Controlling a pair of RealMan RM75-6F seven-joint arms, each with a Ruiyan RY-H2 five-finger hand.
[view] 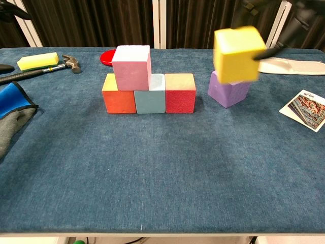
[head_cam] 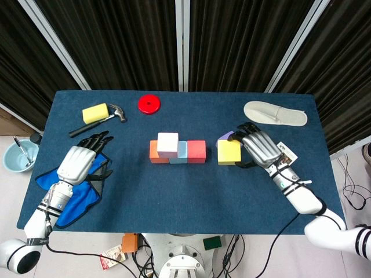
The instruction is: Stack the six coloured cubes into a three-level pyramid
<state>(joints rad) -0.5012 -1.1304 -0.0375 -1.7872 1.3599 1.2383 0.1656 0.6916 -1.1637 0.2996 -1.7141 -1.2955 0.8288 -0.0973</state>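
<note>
An orange cube (head_cam: 155, 153), a light blue cube (head_cam: 180, 153) and a red cube (head_cam: 196, 151) form a row mid-table. A pink cube (head_cam: 167, 144) rests on the orange and blue ones. My right hand (head_cam: 259, 147) grips the yellow cube (head_cam: 229, 152) and holds it in the air, right of the red cube. In the chest view the yellow cube (view: 235, 54) is blurred above the purple cube (view: 227, 89), which stays on the table. My left hand (head_cam: 78, 164) lies open over a blue cloth (head_cam: 72, 194), holding nothing.
A hammer (head_cam: 98, 121), a yellow sponge (head_cam: 95, 113) and a red disc (head_cam: 149, 103) lie at the back left. At the back right lies a white insole (head_cam: 275, 114); a picture card (view: 305, 106) is right of the cubes.
</note>
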